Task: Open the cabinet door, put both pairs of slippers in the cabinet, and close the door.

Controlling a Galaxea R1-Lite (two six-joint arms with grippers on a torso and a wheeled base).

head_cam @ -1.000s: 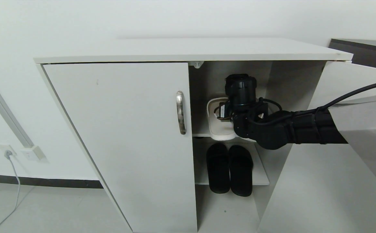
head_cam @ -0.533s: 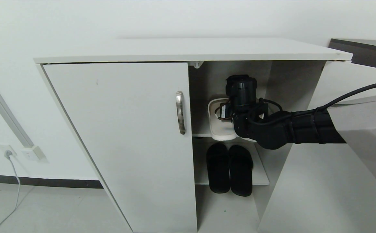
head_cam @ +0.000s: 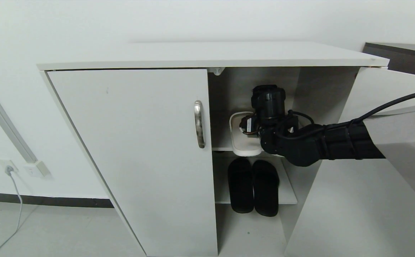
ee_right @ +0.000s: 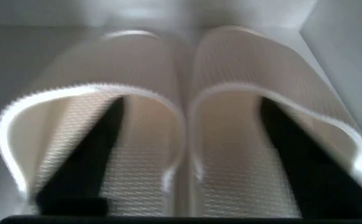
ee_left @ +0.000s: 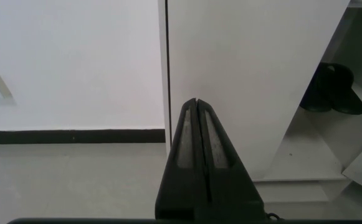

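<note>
The white cabinet (head_cam: 211,53) has its left door (head_cam: 132,150) closed and its right door (head_cam: 354,203) swung open. A black pair of slippers (head_cam: 253,185) (ee_left: 333,87) lies on the lower shelf. A white pair of slippers (head_cam: 241,144) (ee_right: 187,68) lies on the upper shelf, toes inward. My right arm is inside over the upper shelf. My right gripper (ee_right: 190,106) is open, with one finger (ee_right: 81,168) under each white slipper's strap. My left gripper (ee_left: 196,124) is shut and empty, low in front of the closed left door.
A metal handle (head_cam: 199,124) runs down the left door's inner edge. The open right door stands close beside my right arm. A wall socket with a cable (head_cam: 9,169) is at the lower left. Bare floor (ee_left: 68,180) lies left of the cabinet.
My right arm has drawn slightly back and down. The white slippers have slid a little toward the shelf's front edge. The left arm has not moved.
</note>
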